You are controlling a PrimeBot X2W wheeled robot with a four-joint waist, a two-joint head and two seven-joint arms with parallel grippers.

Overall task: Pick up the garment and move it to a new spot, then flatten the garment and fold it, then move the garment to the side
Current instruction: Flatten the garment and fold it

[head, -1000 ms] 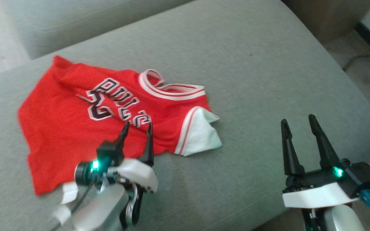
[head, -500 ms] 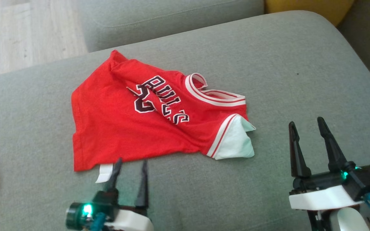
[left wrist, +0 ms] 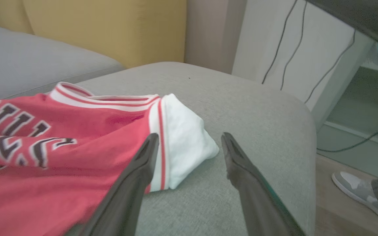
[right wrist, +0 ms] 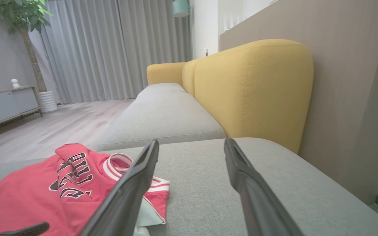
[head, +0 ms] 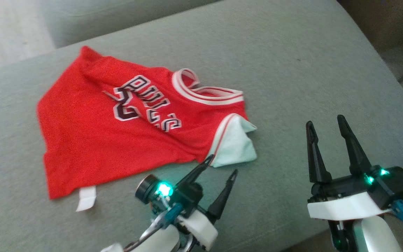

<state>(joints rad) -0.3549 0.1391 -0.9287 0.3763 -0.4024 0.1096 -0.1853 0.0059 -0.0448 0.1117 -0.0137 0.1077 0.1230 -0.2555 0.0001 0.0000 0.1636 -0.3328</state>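
The garment (head: 117, 136) is a red sleeveless jersey with dark lettering and white trim, spread loosely on a grey sofa cushion (head: 292, 70). Its white folded corner (head: 234, 147) points right. My left gripper (head: 222, 166) is open just below that corner, one fingertip at the jersey's edge. In the left wrist view the jersey (left wrist: 61, 154) lies under the left finger, and the open gripper (left wrist: 189, 141) frames the white corner (left wrist: 185, 144). My right gripper (head: 325, 122) stands open over bare cushion to the right, holding nothing. The right wrist view shows the jersey (right wrist: 44, 190) at lower left of the open gripper (right wrist: 190, 144).
A white tag (head: 86, 197) sticks out from the jersey's near hem. The cushion's right edge drops to floor with cables (left wrist: 284, 39). A person's shoe (left wrist: 356, 186) stands on the floor. Yellow backrests (right wrist: 254, 88) and a second grey cushion (right wrist: 162, 118) lie beyond.
The head camera has swung, shifting the whole picture. My left gripper has moved right, from the jersey's near hem to its white corner, staying open. The right gripper keeps its pose.
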